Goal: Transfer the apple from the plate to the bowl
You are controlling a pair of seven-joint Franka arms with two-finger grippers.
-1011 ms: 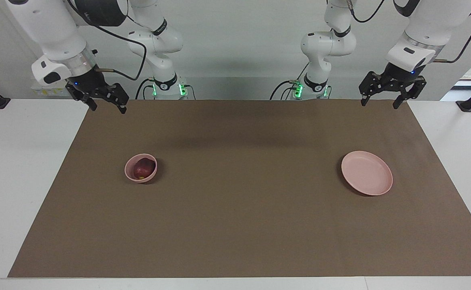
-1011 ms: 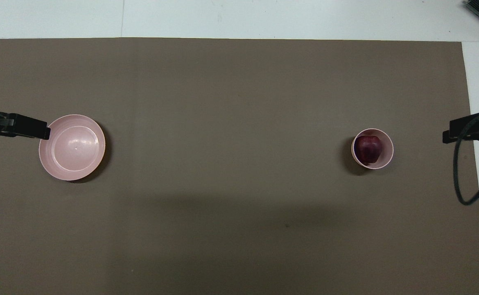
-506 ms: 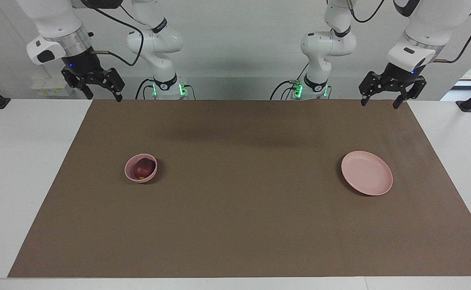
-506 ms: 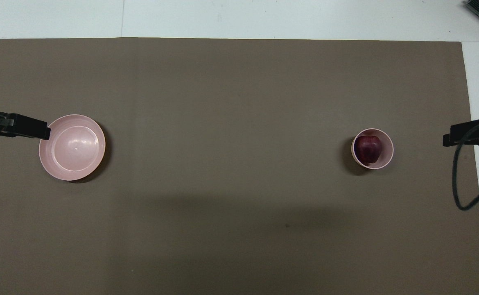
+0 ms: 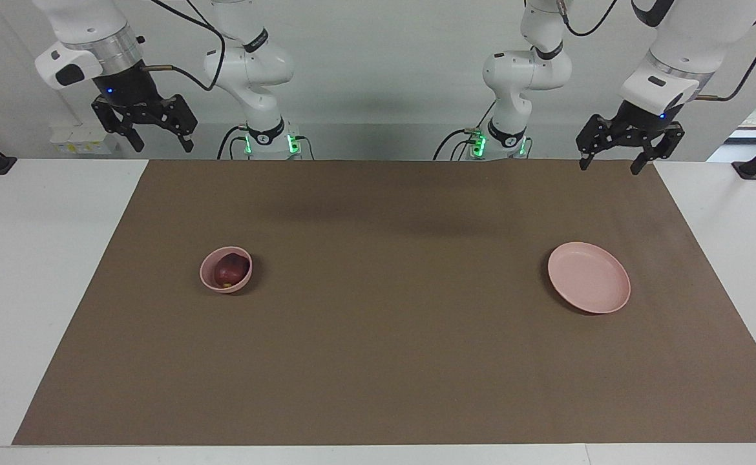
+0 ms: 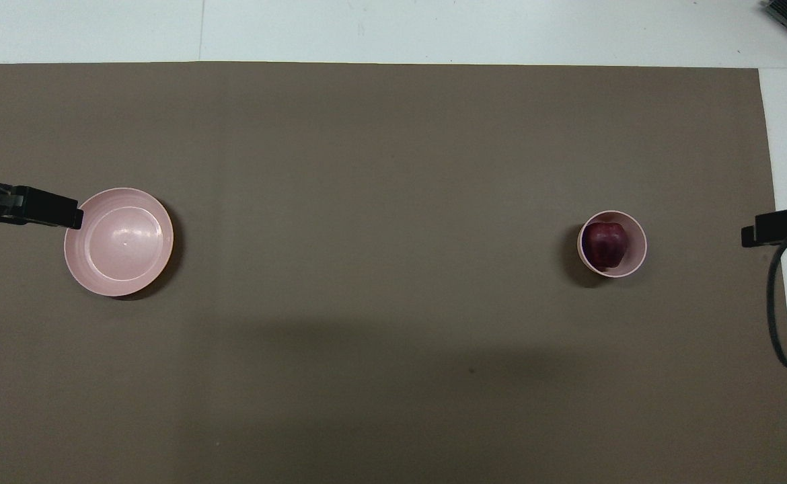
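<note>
Brown mat point(image 5: 391, 336) is lying mostly bare; the apple point(image 5: 230, 269) is sitting in the bowl point(image 5: 209, 279) at nine o'clock, the plate point(image 5: 588, 278) at three. Right gripper point(image 5: 156, 143) and left gripper point(image 5: 610, 162) are hanging over the mat's short sides, fingers apart.

Both arms are glossy white, built of rounded segments with black bands at the joints and a brushed silver ring above each wrist. Each ends in a black two-finger right gripper point(image 5: 156, 137) or left gripper point(image 5: 609, 161) with a small blue light above it. Black cables loop along the arms, and green lights glow at the bases.
</note>
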